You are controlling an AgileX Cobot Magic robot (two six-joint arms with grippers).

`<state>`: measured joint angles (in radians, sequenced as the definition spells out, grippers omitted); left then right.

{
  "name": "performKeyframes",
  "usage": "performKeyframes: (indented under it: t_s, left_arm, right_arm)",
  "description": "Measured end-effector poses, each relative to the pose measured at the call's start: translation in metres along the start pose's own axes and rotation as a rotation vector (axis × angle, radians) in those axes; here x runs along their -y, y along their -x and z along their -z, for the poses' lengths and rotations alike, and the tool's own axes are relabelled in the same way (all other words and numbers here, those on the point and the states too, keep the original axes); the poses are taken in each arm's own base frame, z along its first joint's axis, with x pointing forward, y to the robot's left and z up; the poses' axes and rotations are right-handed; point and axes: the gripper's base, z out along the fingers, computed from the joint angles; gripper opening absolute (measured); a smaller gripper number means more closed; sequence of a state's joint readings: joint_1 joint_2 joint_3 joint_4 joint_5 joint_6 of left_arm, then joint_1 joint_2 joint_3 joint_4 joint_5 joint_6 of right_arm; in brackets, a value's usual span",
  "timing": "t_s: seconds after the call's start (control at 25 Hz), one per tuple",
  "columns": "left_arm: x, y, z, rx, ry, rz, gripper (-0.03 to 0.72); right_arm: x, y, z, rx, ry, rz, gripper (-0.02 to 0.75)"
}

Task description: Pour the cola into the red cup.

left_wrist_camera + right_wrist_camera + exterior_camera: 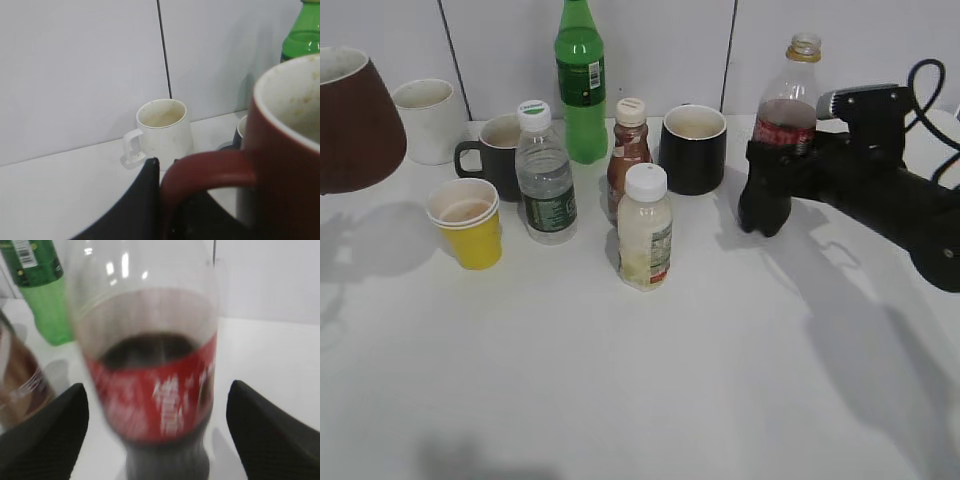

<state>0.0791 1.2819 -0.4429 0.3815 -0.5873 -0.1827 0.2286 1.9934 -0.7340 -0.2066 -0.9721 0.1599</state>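
Observation:
The cola (788,112), a clear bottle with dark liquid and a red label, stands upright at the back right of the table. My right gripper (772,172) is open around its lower body. In the right wrist view the cola (150,385) sits between the two fingers (156,390) with a gap on each side. The red cup (355,120) hangs in the air at the far left edge. In the left wrist view my left gripper (165,167) is shut on the handle of the red cup (285,165), whose pale inside shows.
On the table stand a green bottle (580,80), a water bottle (544,175), a small brown bottle (628,150), a white-capped bottle (645,230), two black mugs (693,148) (495,150), a yellow paper cup (468,220) and a white mug (428,118).

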Motion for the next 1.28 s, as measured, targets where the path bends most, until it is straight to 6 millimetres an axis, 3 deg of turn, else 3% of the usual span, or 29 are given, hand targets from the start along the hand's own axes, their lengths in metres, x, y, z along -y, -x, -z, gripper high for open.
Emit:
performKeyframes:
  t_s: [0.12,0.24,0.32,0.48,0.6,0.76,0.96,1.28]
  left_arm:
    - [0.0,0.0,0.001,-0.001,0.001,0.001,0.044]
    - [0.001,-0.001,0.001,-0.008,-0.002,-0.001,0.044]
    - [0.003,-0.001,0.001,-0.01,-0.011,-0.003,0.044]
    - [0.017,-0.001,0.0,-0.017,-0.069,-0.025,0.044]
    - [0.033,-0.001,-0.001,-0.036,-0.137,-0.051,0.043]
    - [0.054,-0.004,0.0,-0.072,-0.216,-0.077,0.043]
    - [0.08,-0.003,0.004,-0.069,-0.323,-0.106,0.043]
    - [0.112,0.004,-0.007,-0.09,-0.431,-0.147,0.043]
  right_arm:
    - [0.003,0.002,-0.019,0.027,0.003,-0.022,0.647]
    - [0.006,0.003,-0.033,0.022,-0.001,-0.058,0.583]
    - [0.006,0.005,-0.036,0.012,-0.006,-0.062,0.498]
    - [0.002,0.01,-0.035,-0.011,0.038,-0.017,0.485]
    - [-0.01,0.025,-0.027,-0.081,0.091,0.077,0.485]
    - [-0.032,0.064,-0.008,-0.117,0.11,0.283,0.485]
    - [-0.061,0.099,0.016,-0.11,0.149,0.52,0.486]
    - [-0.095,0.121,0.04,-0.076,0.222,0.855,0.486]
